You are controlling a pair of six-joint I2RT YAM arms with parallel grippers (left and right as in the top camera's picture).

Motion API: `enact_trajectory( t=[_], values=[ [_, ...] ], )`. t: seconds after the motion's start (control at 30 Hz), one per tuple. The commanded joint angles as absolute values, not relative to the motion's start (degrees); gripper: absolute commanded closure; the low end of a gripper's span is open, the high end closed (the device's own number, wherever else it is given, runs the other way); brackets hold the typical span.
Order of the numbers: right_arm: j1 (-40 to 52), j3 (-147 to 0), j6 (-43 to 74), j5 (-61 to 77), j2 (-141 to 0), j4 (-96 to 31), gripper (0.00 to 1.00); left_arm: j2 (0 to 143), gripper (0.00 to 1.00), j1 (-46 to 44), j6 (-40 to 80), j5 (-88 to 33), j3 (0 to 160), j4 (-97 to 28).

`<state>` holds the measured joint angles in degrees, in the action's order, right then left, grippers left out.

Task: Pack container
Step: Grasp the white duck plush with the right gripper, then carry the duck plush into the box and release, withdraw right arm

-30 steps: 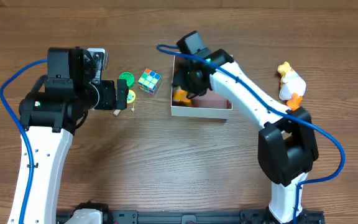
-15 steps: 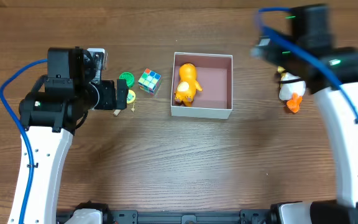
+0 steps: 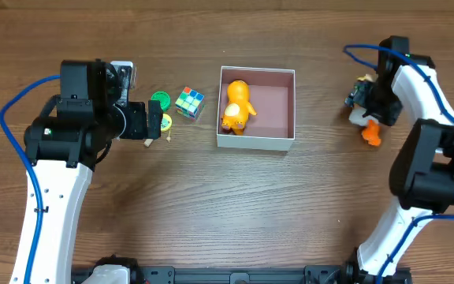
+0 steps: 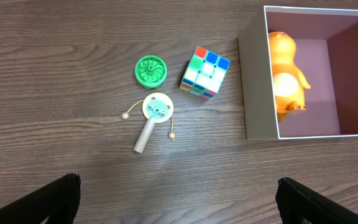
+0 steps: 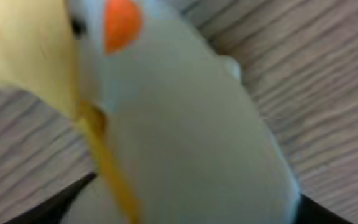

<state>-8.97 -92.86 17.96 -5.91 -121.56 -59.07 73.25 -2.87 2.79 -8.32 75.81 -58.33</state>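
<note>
The container (image 3: pixel 255 143), a square shallow box with white walls and a pink-brown inside, sits at the table's centre and also shows in the left wrist view (image 4: pixel 257 87). An orange duck-like toy (image 3: pixel 237 106) lies inside along its left wall (image 4: pixel 284 74). A white toy bird with orange feet (image 3: pixel 366 123) lies to the right of the box. My right gripper (image 3: pixel 371 104) is down over it. In the right wrist view the bird (image 5: pixel 191 124) fills the gap between the open fingers (image 5: pixel 188 205). My left gripper (image 3: pixel 154 125) is open and empty, left of the box (image 4: pixel 179 199).
Left of the container lie a colourful puzzle cube (image 3: pixel 188 102), a green disc (image 3: pixel 159 99) and a small rattle drum with a wooden handle (image 4: pixel 157 109). The right arm's blue cable (image 3: pixel 361 49) loops over the far right side.
My right arm left the container, with the orange toy lying inside, and swung right. It has now come down over the white bird. The left arm has not moved.
</note>
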Motion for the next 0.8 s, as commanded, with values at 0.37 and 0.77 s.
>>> enact_trajectory(
  t=[0.37, 0.77],
  values=[
    [13.26, -98.45, 20.84, 1.41, -91.72, -65.65, 0.85, 73.41, 0.0, -2.55, 1.67, -8.36, 77.14, -58.26],
    [25.06, -90.21, 25.54, -2.87, -110.41, -51.88, 0.62, 73.41, 0.0, -2.55, 1.67, -8.36, 77.14, -58.26]
  ],
)
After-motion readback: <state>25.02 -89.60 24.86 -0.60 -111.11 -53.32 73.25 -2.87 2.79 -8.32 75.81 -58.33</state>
